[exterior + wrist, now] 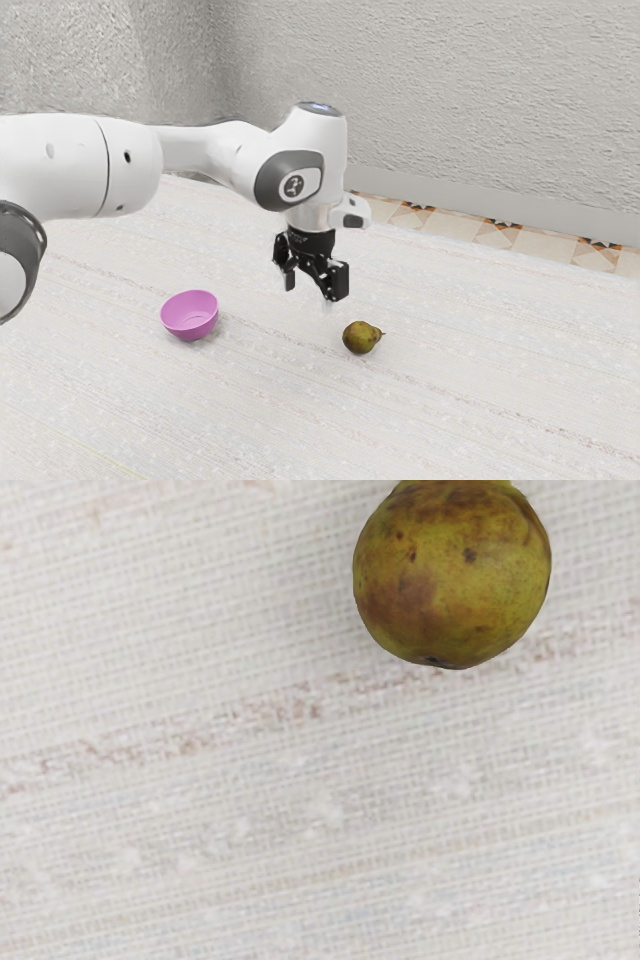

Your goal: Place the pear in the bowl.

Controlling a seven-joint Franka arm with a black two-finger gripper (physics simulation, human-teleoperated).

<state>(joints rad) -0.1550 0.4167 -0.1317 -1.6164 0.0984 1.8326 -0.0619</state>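
While it lies on its side, the pear (361,338): one, olive-green, mottled brown, stem toward the exterior view's right. Beneath the pear: pale, streaked tabletop (480,440). Above the tabletop, near the pear, toward the exterior view's left of it: my gripper (312,290), one, black, fingers standing well apart, holding nothing. Farther from the pear on that same side: bowl (190,314), one, pink, upright. Beyond the pear: patterned tiles (497,236), then rough grey wall (450,90).

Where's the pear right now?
The pear is on the table, to the exterior view's right of the pink bowl, lower than the nearby open gripper.
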